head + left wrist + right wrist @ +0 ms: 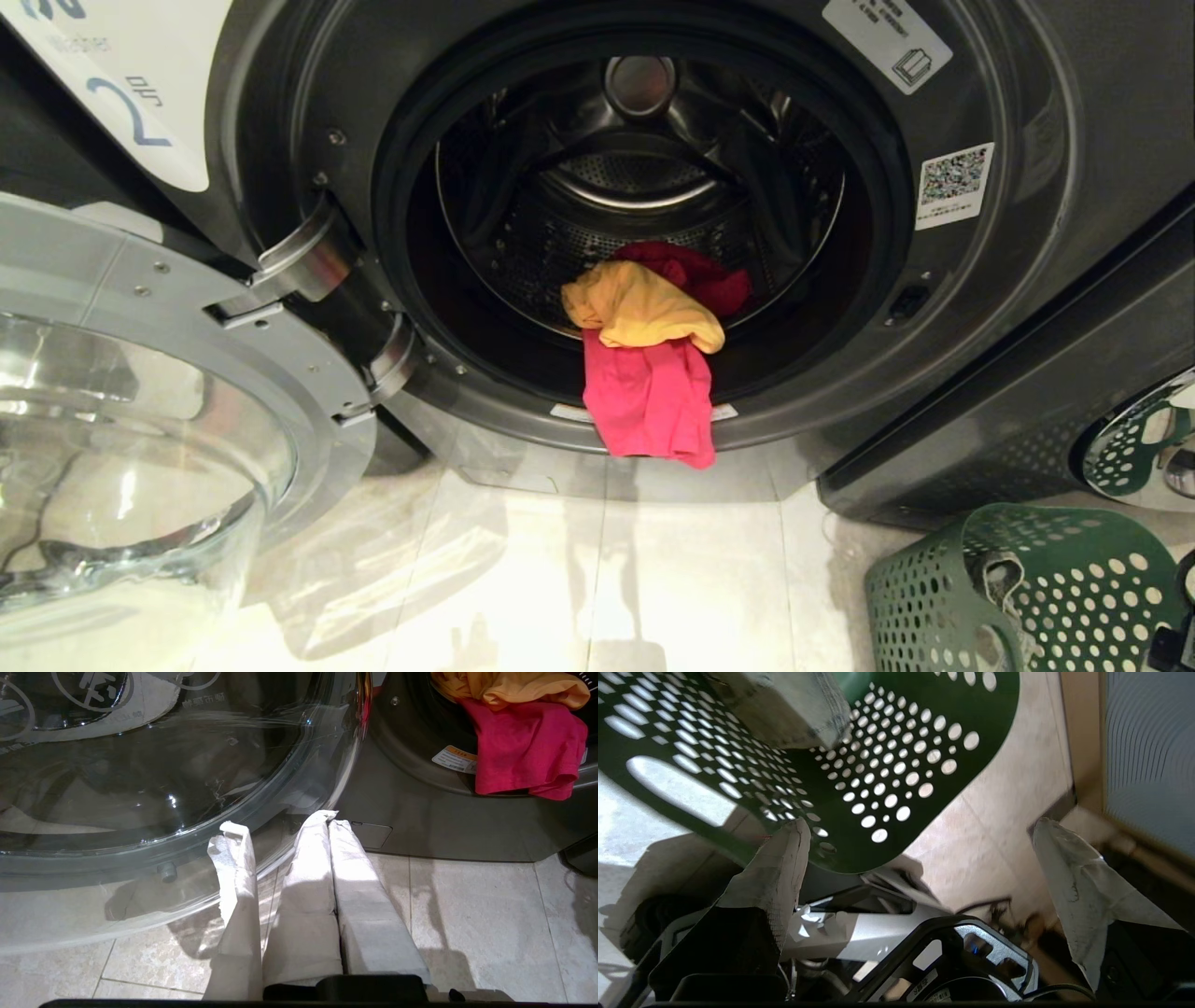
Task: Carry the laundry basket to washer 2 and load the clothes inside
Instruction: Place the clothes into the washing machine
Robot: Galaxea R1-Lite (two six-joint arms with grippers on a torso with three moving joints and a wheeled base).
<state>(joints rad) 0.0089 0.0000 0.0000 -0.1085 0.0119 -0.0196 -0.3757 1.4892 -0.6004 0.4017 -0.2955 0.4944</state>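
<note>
Washer 2 (1027,233) fills the head view, its numeral label (140,103) at the upper left and its glass door (140,420) swung open to the left. The clothes (653,392) lie in the opening: the pink fabric hangs over the front rim and a yellow garment (644,308) sits on top. The green laundry basket (1027,597) stands on the floor at the lower right. My right gripper (920,823) is open beside the basket's perforated wall (887,742), holding nothing. My left gripper (328,820) is shut and empty, low over the floor by the open door (140,788).
A second grey washer (1046,411) stands right of washer 2, just behind the basket. A greyish garment lies in the basket. Pale floor tiles (597,579) stretch between the open door and the basket.
</note>
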